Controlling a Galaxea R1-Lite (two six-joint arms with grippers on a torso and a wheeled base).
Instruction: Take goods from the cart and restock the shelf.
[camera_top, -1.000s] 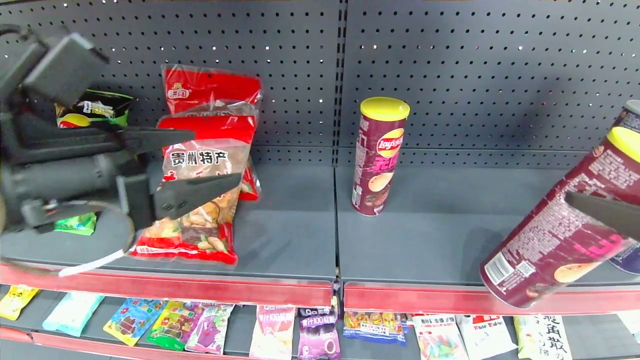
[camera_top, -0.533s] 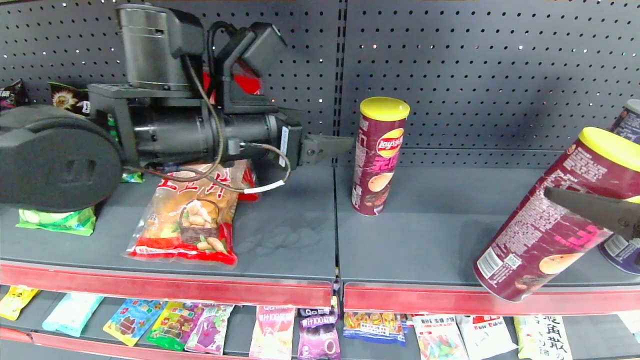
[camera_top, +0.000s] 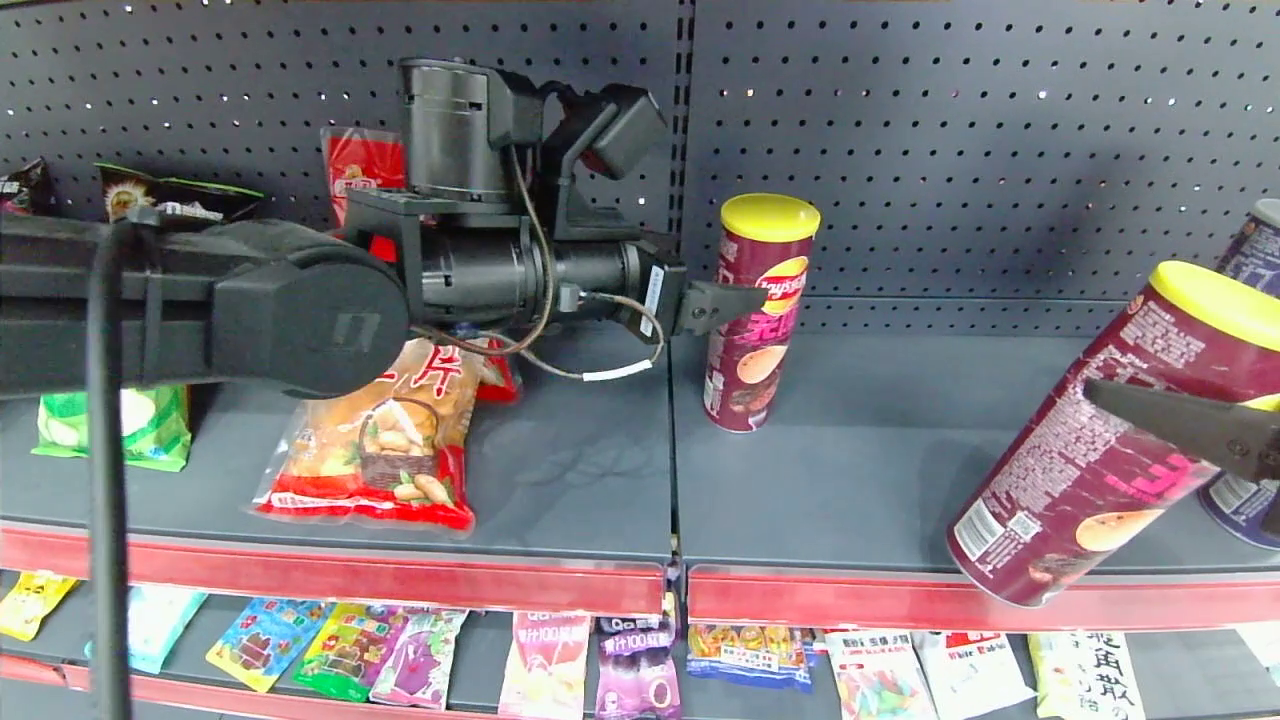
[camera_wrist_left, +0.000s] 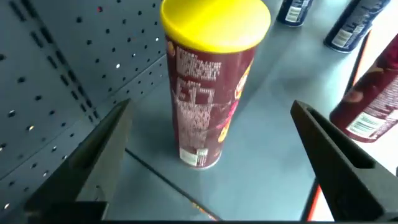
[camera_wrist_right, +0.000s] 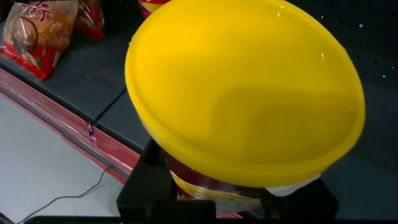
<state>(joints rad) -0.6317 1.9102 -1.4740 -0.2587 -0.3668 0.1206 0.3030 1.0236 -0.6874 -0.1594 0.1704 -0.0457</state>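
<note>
- You're getting the widest open deck on the shelf (camera_top: 860, 480) between the upright can (camera_top: 760, 310) and the tilted can (camera_top: 1090, 450).
- The left gripper (camera_wrist_left: 211, 106) is straddling the upright can, fingers spread wide, blocking both its sides.
- The tilted can is hanging over the red front lip (camera_top: 850, 598), crowding the right end.
- Dark cans (camera_top: 1245, 500) are standing just behind it.
- The peanut bag (camera_top: 380, 450) is taking up the left bay; bare deck is showing beside it.
- The pegboard (camera_top: 950, 150) is closing off the back.
</note>
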